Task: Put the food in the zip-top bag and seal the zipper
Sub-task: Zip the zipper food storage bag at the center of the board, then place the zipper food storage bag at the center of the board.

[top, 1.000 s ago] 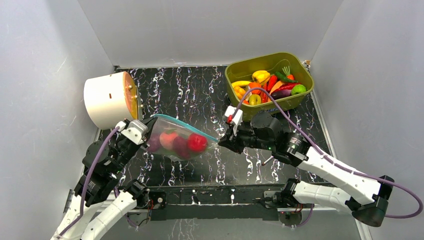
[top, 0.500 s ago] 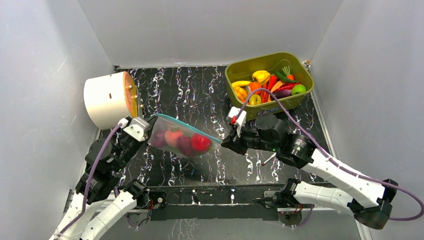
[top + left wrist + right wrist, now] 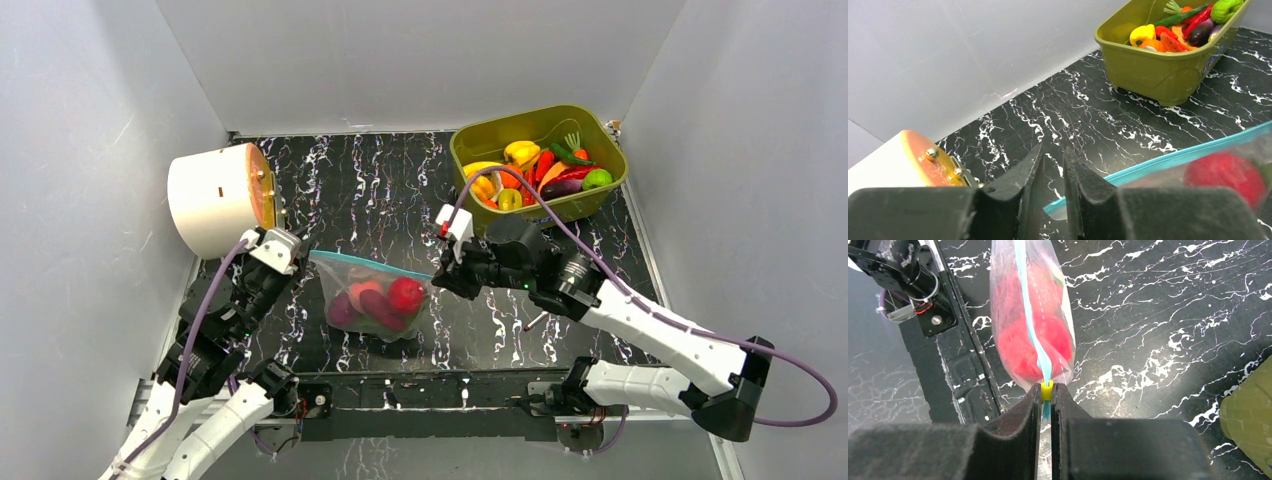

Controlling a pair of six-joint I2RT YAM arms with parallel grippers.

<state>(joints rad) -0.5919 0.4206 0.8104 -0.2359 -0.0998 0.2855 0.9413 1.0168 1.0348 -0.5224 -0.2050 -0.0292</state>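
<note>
Loaded with red food (image 3: 405, 295), the soft, floppy bag (image 3: 352, 285) hangs over the near desk (image 3: 380, 190). The left gripper (image 3: 1053, 165) has let go of the zipper (image 3: 370, 263) at its left end, the right gripper (image 3: 1046, 390) is clenched on it at its right; that stiffer strip looks the surest hold.

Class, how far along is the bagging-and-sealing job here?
Done: red and purple food sits inside the zip-top bag. In hand: only the right gripper holds the zipper, by its right end, bag hanging from it. Left: the seal cannot be confirmed; more food lies in the tub.
</note>
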